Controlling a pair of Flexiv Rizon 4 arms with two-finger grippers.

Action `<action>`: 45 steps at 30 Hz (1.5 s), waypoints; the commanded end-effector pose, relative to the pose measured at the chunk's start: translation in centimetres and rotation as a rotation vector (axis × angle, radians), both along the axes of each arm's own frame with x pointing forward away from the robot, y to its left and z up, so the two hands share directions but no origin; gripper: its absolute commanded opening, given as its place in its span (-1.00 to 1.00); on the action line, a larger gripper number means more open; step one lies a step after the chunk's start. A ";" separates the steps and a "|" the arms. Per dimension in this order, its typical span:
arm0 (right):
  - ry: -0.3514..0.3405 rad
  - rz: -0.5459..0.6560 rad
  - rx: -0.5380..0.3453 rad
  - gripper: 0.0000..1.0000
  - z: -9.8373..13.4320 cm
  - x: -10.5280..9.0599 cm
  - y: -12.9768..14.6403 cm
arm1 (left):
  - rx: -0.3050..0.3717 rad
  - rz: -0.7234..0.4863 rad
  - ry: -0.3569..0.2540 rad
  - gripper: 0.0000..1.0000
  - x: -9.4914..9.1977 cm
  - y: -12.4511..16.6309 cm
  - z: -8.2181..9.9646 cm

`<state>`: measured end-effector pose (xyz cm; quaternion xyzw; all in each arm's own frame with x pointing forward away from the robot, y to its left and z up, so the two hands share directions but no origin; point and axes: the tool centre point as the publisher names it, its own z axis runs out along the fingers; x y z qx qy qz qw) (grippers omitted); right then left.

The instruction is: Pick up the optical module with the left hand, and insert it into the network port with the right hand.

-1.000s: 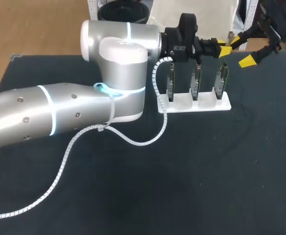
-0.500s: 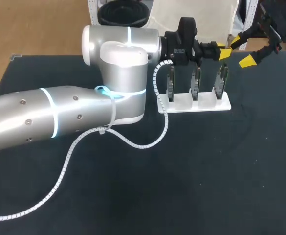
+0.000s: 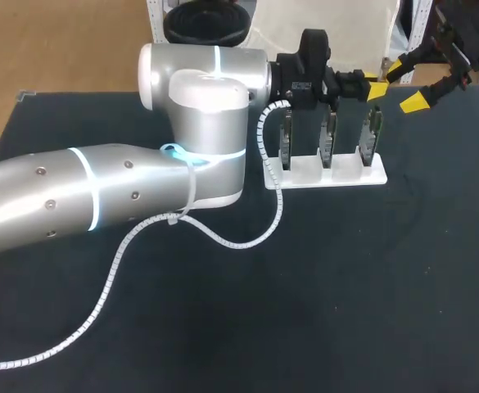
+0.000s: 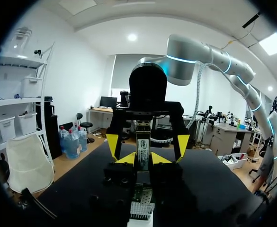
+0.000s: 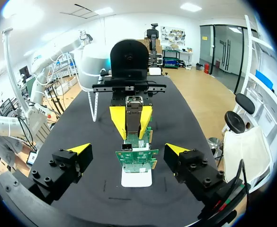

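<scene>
A dark counter [image 3: 345, 278] fills the head view. Near its upper middle a white stand [image 3: 378, 175] holds three green boards [image 3: 327, 135] upright in a row. My left arm sweeps in from the left edge, and my left pincer [image 3: 372, 87] hangs just above the rightmost board, pressed onto the optical module [image 5: 134, 113] from both sides. The module points down toward the board beneath it. My right pincer [image 3: 404, 85] sits in the upper right corner, close to the left one, with its yellow tips spread wide and nothing between them. It faces the module across the boards. I cannot make out the network port itself for sure. I judge the handover to be the risky part. If my left fingers let go before my right ones have closed, the module would fall onto the boards. If my right pincer takes it crooked, it would meet the port askew and jam. The two pincers are crowded over the stand, so a careless approach could knock them together or tip a board. The spiral cable [image 3: 268, 164] hanging beside the stand's left end might also snag it.
</scene>
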<state>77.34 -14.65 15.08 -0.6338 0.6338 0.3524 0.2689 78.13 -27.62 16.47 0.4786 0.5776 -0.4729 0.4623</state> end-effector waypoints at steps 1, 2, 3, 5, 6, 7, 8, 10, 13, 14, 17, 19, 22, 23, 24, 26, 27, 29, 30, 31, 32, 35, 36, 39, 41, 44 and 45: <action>-0.002 -0.002 0.000 1.00 0.0 -0.1 0.0 | -0.001 -0.002 0.002 -1.00 0.3 -0.1 -0.2; -0.002 -0.002 0.000 1.00 0.0 -0.1 0.0 | -0.001 -0.002 0.004 -1.00 0.3 -0.1 -0.2; -0.002 -0.002 0.000 1.00 0.0 -0.1 0.0 | 0.000 -0.002 0.005 -1.00 0.4 -0.1 -0.2; -0.002 -0.002 0.000 1.00 0.0 -0.1 0.0 | -0.001 -0.001 0.007 -1.00 0.4 -0.1 -0.3; -0.002 -0.002 0.000 1.00 0.0 -0.1 0.0 | -0.001 -0.001 0.009 -1.00 0.4 -0.1 -0.3; -0.002 -0.002 0.000 1.00 0.0 -0.1 0.0 | -0.001 -0.001 0.009 -1.00 0.4 -0.1 -0.3; -0.002 -0.002 0.000 1.00 0.0 -0.1 0.0 | -0.001 -0.001 0.010 -1.00 0.4 -0.1 -0.3; -0.002 -0.002 0.000 1.00 0.0 -0.1 0.0 | 0.000 -0.003 0.009 -1.00 0.4 -0.1 -0.3; -0.002 -0.002 0.000 1.00 0.0 -0.1 0.0 | 0.001 -0.006 0.010 -1.00 0.4 -0.1 -0.4; -0.002 -0.002 0.000 1.00 0.0 -0.1 0.0 | 0.001 -0.006 0.010 -1.00 0.4 -0.1 -0.4; -0.002 -0.002 0.000 1.00 0.0 -0.1 0.0 | 0.001 -0.008 0.010 -1.00 0.3 -0.2 -0.4; -0.002 -0.002 0.000 1.00 0.0 -0.1 0.0 | 0.001 -0.009 0.010 -1.00 0.3 -0.2 -0.4; -0.002 -0.002 0.000 1.00 0.0 -0.1 0.0 | 0.002 -0.011 0.010 -1.00 0.2 -0.3 -0.4; -0.002 -0.002 0.000 1.00 0.0 -0.1 0.0 | 0.001 -0.011 0.011 -1.00 0.2 -0.3 -0.4; -0.002 -0.002 0.000 1.00 0.0 -0.1 0.0 | 0.000 -0.009 0.012 -1.00 0.3 -0.3 -0.5; -0.002 -0.002 0.000 1.00 0.0 -0.1 0.0 | 0.000 -0.006 0.013 -1.00 0.3 -0.2 -0.5; -0.002 -0.002 0.000 1.00 0.0 -0.1 0.0 | 0.000 -0.006 0.012 -1.00 0.3 -0.2 -0.4; -0.002 -0.002 0.000 1.00 0.0 -0.1 0.0 | 0.005 -0.006 0.006 -1.00 0.3 -0.2 -0.4; -0.002 -0.002 0.000 1.00 0.0 -0.1 0.0 | 0.004 -0.006 0.010 -1.00 0.3 -0.2 -0.4; -0.002 -0.002 0.000 1.00 0.0 -0.1 0.0 | 0.004 -0.005 0.010 -1.00 0.3 -0.2 -0.5; -0.002 -0.002 0.000 1.00 0.0 -0.1 0.0 | 0.004 -0.005 0.011 -1.00 0.2 -0.2 -0.5; -0.002 -0.002 0.000 1.00 0.0 -0.1 0.0 | 0.008 -0.008 0.011 -1.00 0.1 -0.2 -0.5; -0.002 -0.002 0.000 1.00 0.0 -0.1 0.0 | 0.008 -0.008 0.011 -1.00 0.1 -0.2 -0.5; -0.002 -0.002 0.000 1.00 0.0 -0.1 0.0 | 0.008 -0.008 0.011 -1.00 0.1 -0.2 -0.5; -0.002 -0.002 0.000 1.00 0.0 -0.1 0.0 | 0.008 -0.008 0.011 -1.00 0.1 -0.2 -0.5; -0.002 -0.002 0.000 1.00 0.0 -0.1 0.0 | 0.008 -0.008 0.011 -1.00 0.1 -0.2 -0.5; -0.002 -0.002 0.000 1.00 0.0 -0.1 0.0 | 0.008 -0.008 0.011 -1.00 0.1 -0.2 -0.5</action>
